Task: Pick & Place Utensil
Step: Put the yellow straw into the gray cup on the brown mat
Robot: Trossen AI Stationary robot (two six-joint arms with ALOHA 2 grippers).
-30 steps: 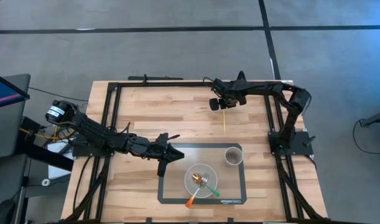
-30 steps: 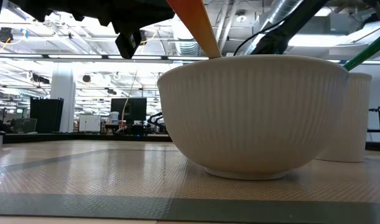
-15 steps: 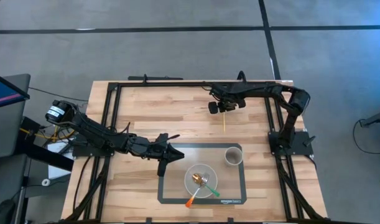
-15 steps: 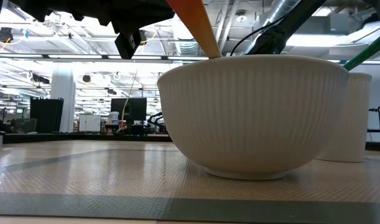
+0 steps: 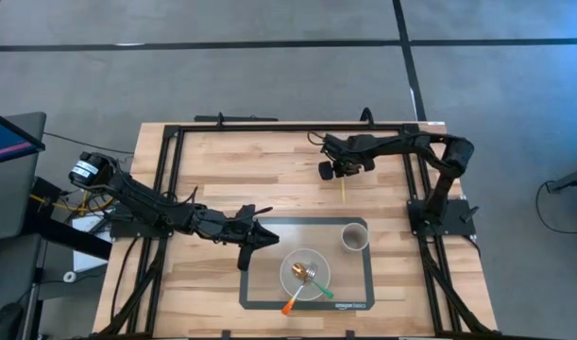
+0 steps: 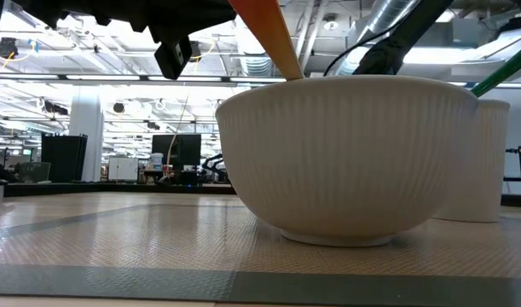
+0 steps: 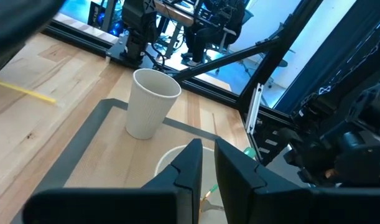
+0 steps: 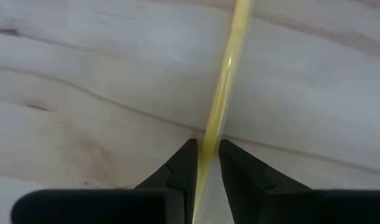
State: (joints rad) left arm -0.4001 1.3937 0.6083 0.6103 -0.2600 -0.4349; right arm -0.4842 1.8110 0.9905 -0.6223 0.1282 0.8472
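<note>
A thin yellow stick (image 5: 344, 191) shows against the bare wood in the far right part of the table, pointing toward the near edge. My right gripper (image 5: 334, 171) is at its far end, fingers pointing down, part open around it. My left gripper (image 5: 261, 232) hovers shut over the left edge of the grey mat (image 5: 269, 300). On the mat stand a white bowl (image 5: 305, 275), which holds an orange-handled and a green-handled utensil, and a white paper cup (image 5: 354, 236). My right gripper has the yellow stick (image 8: 209, 140) between its two fingers (image 8: 185, 163), not yet pinched, which come from above across the stick. The fingers are near the stick's far end. The rest of the stick (image 8: 234, 37) runs out ahead over the wood; whether it is lifted I cannot tell.
Black frame rails (image 5: 269, 127) run along the table's far edge and sides. The right arm's base (image 5: 441, 212) stands at the right edge. Bare wood lies between the stick and the mat. In the low view the bowl (image 6: 345, 162) fills the foreground.
The right gripper has moved a short way toward the near edge along the yellow stick, and its wrist has turned. Less of the stick shows beyond it now. The left arm has kept still.
</note>
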